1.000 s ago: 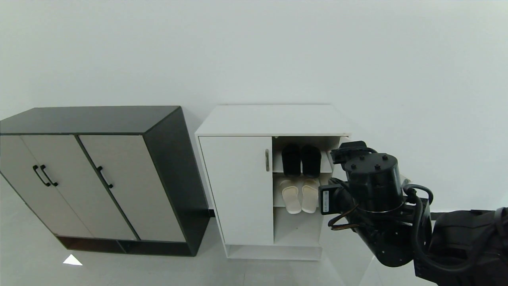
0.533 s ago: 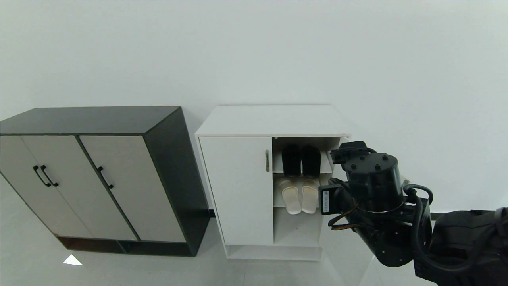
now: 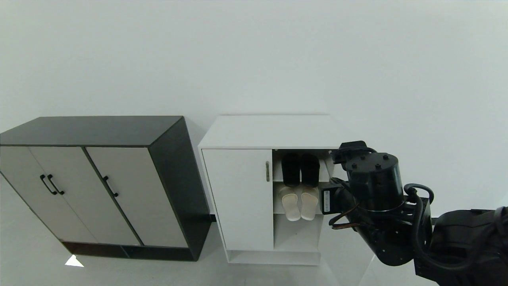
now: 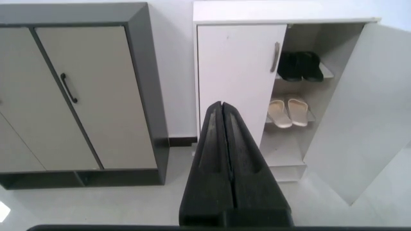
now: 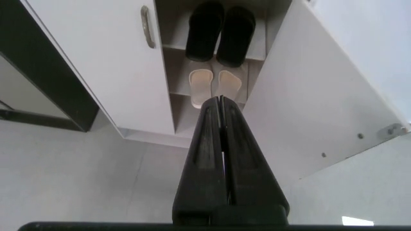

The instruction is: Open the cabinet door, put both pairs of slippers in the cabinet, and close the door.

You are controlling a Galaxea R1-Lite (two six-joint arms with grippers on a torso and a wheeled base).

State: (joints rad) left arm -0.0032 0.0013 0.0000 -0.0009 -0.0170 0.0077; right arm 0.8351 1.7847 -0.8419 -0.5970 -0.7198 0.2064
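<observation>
Open cabinet door (image 4: 369, 109) partly off-frame

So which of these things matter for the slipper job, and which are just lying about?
Job: white cabinet, open door, black slippers, white slippers, right gripper.
Lying about: black cabinet, white triangle on the floor.

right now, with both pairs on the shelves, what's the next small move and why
Probably bring the right gripper round to the outer face of the open door and start pushing it shut. The black slippers sit on the upper shelf and the cream slippers on the shelf below, both inside the white cabinet, so only closing seems left.
</observation>
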